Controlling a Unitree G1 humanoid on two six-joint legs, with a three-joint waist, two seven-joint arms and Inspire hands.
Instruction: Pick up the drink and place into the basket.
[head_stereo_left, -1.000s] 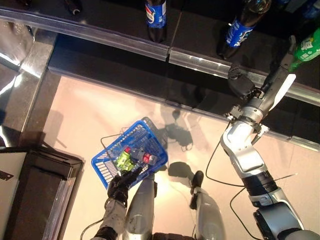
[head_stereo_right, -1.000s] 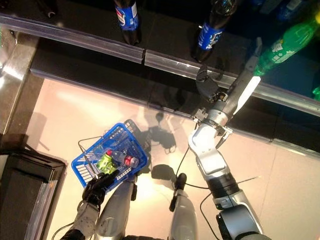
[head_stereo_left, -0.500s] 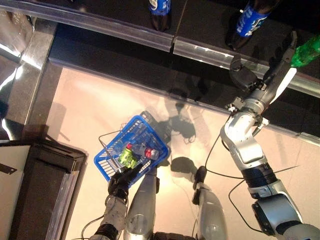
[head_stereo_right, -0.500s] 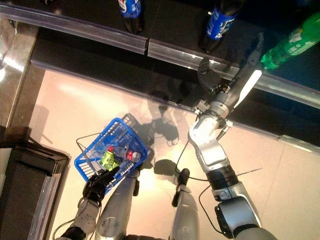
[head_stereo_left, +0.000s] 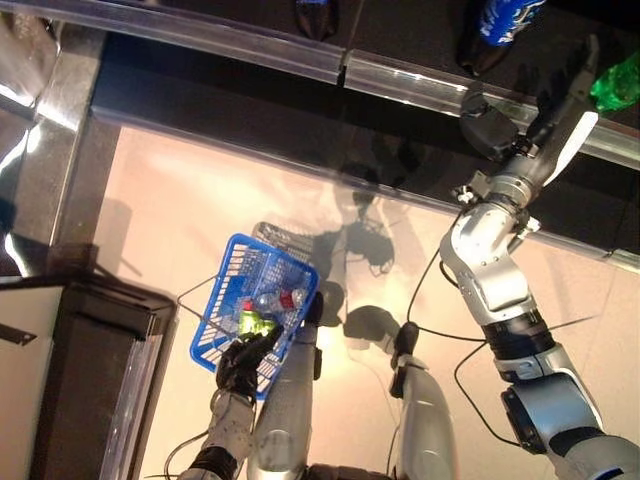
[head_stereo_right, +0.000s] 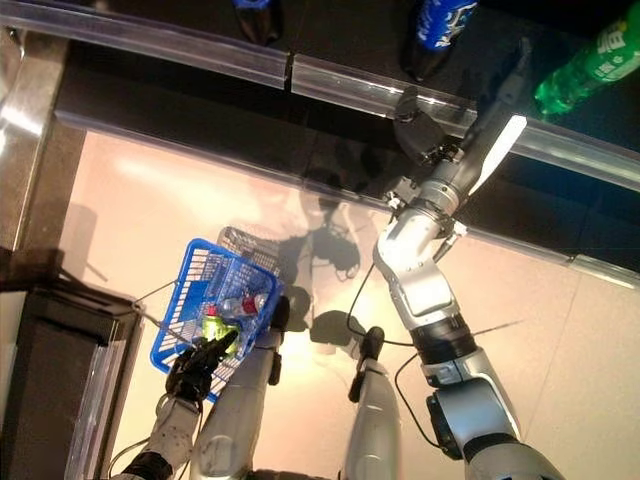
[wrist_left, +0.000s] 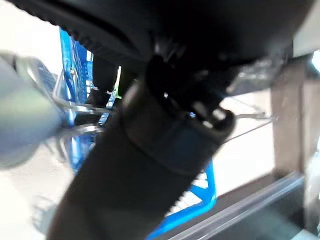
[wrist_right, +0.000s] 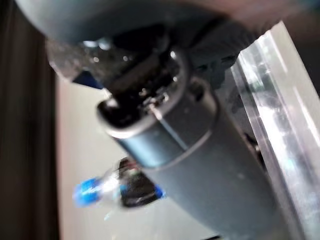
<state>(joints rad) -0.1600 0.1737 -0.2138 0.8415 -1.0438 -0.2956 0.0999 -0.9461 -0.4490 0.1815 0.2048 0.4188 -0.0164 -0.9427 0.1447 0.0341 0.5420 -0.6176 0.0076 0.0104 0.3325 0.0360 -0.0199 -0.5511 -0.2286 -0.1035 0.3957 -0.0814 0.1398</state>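
Note:
A green drink bottle (head_stereo_left: 618, 82) stands on the dark shelf at the far right. My right hand (head_stereo_left: 556, 112) reaches up to that shelf with straight fingers, just left of the bottle (head_stereo_right: 588, 72) and apart from it. It holds nothing. Low on the left, my left hand (head_stereo_left: 240, 364) is curled on the handle of a blue wire basket (head_stereo_left: 226, 308), which hangs beside my leg. In the basket lie a green bottle (head_stereo_left: 254, 323) and a clear bottle with a red label (head_stereo_left: 285, 298). The left wrist view shows the basket's blue mesh (wrist_left: 74, 56) past my thumb.
Two dark cola bottles with blue labels (head_stereo_right: 440, 22) (head_stereo_right: 256, 14) stand further left on the shelf behind a clear rail (head_stereo_left: 400, 82). The right wrist view shows one blue-capped bottle (wrist_right: 122, 187). A black cabinet (head_stereo_left: 80, 390) stands at the lower left, shiny metal (head_stereo_left: 40, 110) above it.
The whole picture has shifted, so the camera moved. The basket has turned in my left hand and hangs closer to my leg. My right hand stays beside the green bottle.

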